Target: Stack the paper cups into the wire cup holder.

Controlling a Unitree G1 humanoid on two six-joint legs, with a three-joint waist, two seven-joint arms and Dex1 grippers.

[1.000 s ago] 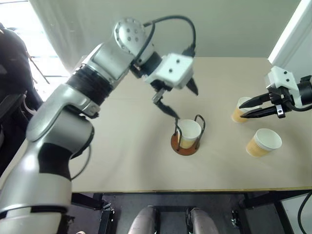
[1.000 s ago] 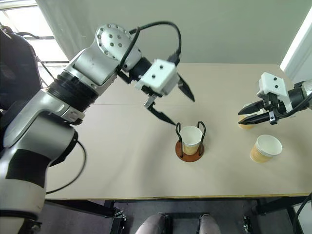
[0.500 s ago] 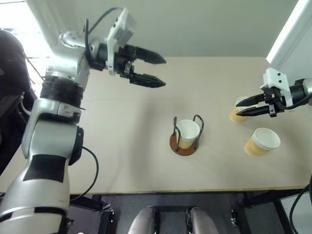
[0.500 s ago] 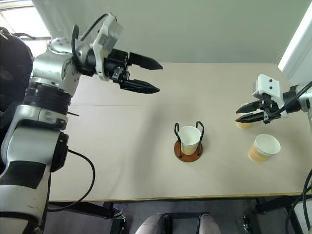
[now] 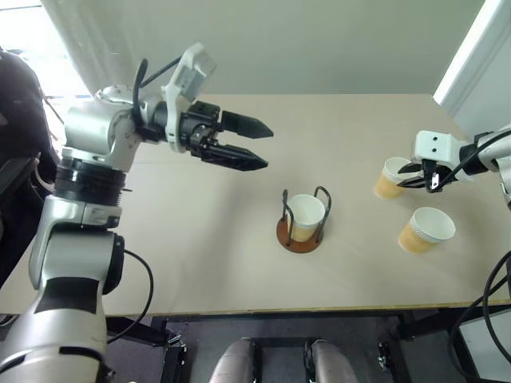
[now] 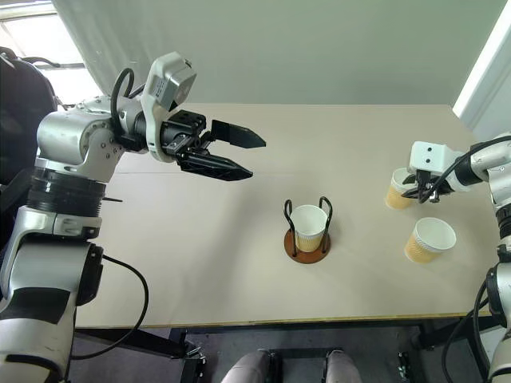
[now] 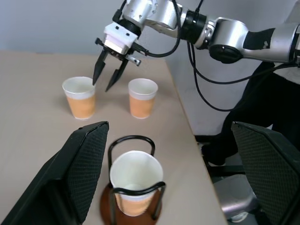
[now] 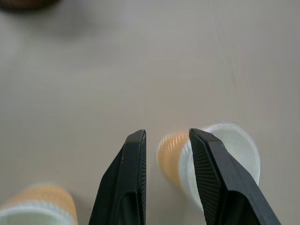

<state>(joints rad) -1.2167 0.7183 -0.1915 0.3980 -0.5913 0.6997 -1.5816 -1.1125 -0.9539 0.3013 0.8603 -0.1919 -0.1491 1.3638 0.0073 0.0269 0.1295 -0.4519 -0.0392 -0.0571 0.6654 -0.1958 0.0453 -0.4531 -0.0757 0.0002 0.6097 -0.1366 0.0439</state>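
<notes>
The wire cup holder [image 5: 297,239] stands mid-table on its reddish-brown base with one paper cup [image 5: 307,214] upright inside the black loops. Two more paper cups stand at the right, one farther back [image 5: 389,179] and one nearer the front [image 5: 427,230]. My right gripper [image 5: 409,175] hangs just over the farther cup's rim [image 7: 78,86], its fingers a little apart and holding nothing. In the right wrist view that cup [image 8: 171,157] lies between and behind the fingers [image 8: 129,183]. My left gripper [image 5: 267,147] is open, level, raised above the table to the left of the holder.
The beige table [image 5: 200,239] has its front edge close to me and its right edge just past the two loose cups. A grey wall runs behind it. A dark seat [image 5: 16,159] stands off the table's left side.
My left gripper drew back from just above the holder to the left and turned level. My right gripper came down and forward to the farther cup's rim.
</notes>
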